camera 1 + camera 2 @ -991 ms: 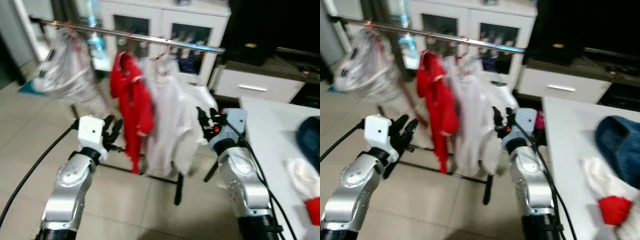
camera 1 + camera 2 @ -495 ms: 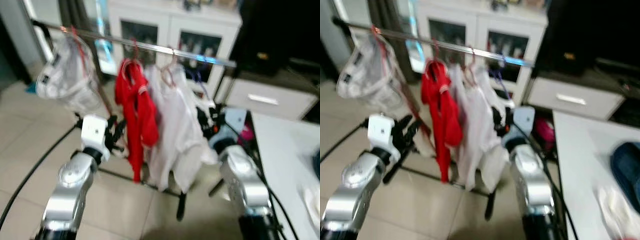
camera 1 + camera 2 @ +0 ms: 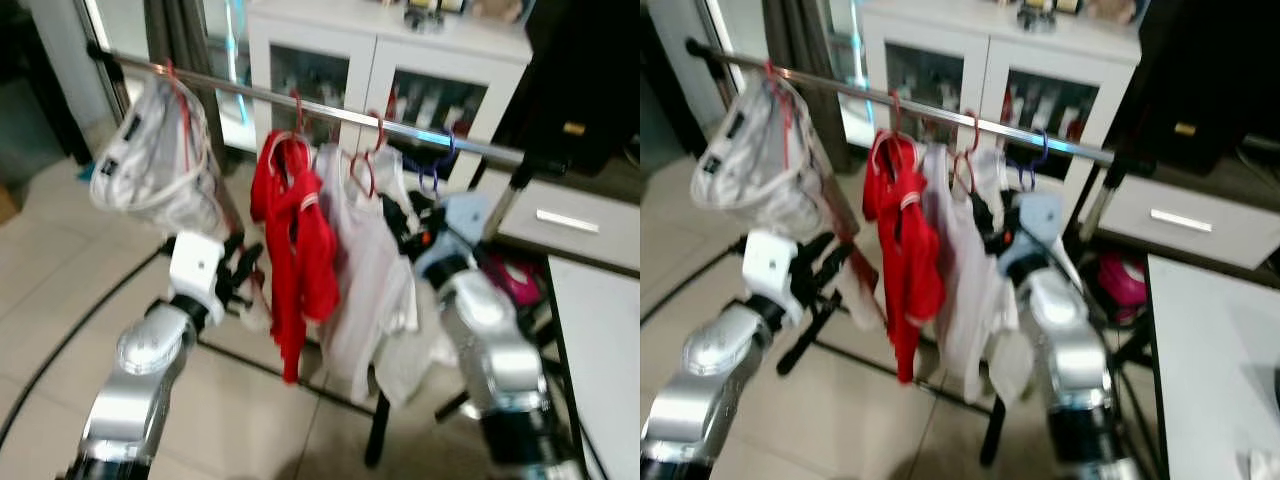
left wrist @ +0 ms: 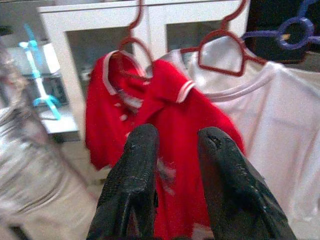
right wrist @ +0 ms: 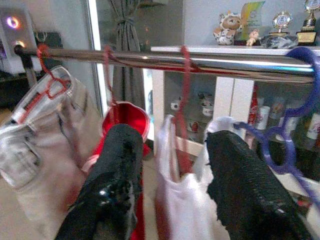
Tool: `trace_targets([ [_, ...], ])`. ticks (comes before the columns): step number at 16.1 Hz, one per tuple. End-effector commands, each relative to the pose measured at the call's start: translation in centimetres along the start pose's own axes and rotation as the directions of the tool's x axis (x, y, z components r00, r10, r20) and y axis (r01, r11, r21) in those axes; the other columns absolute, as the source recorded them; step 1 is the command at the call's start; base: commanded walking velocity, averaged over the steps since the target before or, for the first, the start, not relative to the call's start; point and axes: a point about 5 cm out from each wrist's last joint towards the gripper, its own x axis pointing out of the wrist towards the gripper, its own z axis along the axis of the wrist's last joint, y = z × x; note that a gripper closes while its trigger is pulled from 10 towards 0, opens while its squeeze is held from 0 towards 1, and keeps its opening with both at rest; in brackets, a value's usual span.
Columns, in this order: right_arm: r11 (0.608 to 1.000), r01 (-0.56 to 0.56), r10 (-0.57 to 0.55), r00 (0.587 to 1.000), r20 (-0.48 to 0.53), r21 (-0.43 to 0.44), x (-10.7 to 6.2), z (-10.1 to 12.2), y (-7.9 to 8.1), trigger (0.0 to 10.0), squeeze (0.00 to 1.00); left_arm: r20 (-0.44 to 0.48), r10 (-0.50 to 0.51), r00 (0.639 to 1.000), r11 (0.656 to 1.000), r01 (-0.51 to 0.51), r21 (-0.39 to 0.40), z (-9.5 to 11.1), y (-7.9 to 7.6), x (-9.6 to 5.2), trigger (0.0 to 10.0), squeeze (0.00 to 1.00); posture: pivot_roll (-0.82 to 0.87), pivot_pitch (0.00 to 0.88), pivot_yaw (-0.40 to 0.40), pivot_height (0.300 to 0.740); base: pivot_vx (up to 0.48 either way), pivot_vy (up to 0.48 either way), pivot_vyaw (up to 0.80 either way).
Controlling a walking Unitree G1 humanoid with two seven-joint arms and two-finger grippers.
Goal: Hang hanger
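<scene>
A metal clothes rail (image 3: 330,108) crosses in front of me. From it hang a pale grey garment (image 3: 155,170), a red shirt (image 3: 295,240) and a white shirt (image 3: 365,285), each on a red hanger. A purple hanger (image 5: 287,145) with a white top on it hangs on the rail beside the white shirt. My left gripper (image 3: 240,272) is raised just left of the red shirt, open and holding nothing (image 4: 177,137). At the white shirt's upper right, below the rail, my right gripper (image 3: 405,215) is open with nothing gripped (image 5: 175,137).
A white cabinet (image 3: 400,60) with glass doors stands behind the rail. A white table (image 3: 600,340) lies at my right, a low drawer unit (image 3: 570,215) beyond it. The rack's black foot (image 3: 378,440) rests on the tiled floor, with a pink object (image 3: 515,275) nearby.
The whole view has shifted: the rail and clothes now sit nearer and larger, and the table has slid off right. Both arms stay raised with open fingers, the right one closer to the white shirt.
</scene>
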Motion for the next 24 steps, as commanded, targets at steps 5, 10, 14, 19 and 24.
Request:
trace_targets([
  [5,0.995,0.029,-0.037,0.995,-0.092,-0.091,2.8,1.4,-2.3,10.0,1.0,0.036,-0.286,0.957,0.956,0.288,-0.054,1.1,-2.3,-0.8,10.0,0.0,0.03,0.0,-0.046,0.74,0.0,0.0,0.0],
  [10,0.994,0.057,-0.076,0.974,-0.212,-0.094,5.1,2.3,-4.0,10.0,1.0,0.035,-0.457,0.889,0.887,0.458,-0.062,1.9,-3.5,-1.4,10.0,0.0,0.03,0.0,-0.052,0.74,0.0,0.0,0.0],
  [14,0.995,0.076,-0.091,0.961,-0.262,-0.068,7.0,2.4,-5.3,10.0,0.0,0.032,-0.484,0.874,0.872,0.485,-0.069,2.1,-3.7,-1.3,10.0,0.0,0.03,0.0,-0.048,0.74,0.0,0.0,0.0],
  [19,0.987,0.148,-0.161,0.943,-0.293,-0.067,7.8,3.1,-7.6,10.0,0.0,0.022,-0.496,0.868,0.865,0.496,-0.075,2.1,-3.8,-1.2,10.0,0.0,0.03,0.0,-0.048,0.74,0.0,0.0,0.0],
  [24,0.995,0.094,-0.076,0.938,-0.339,0.036,8.0,2.3,-7.6,0.0,0.0,0.018,-0.499,0.866,0.863,0.499,-0.076,2.1,-3.8,-1.2,10.0,0.0,0.03,0.0,-0.045,0.74,0.0,0.0,0.0],
])
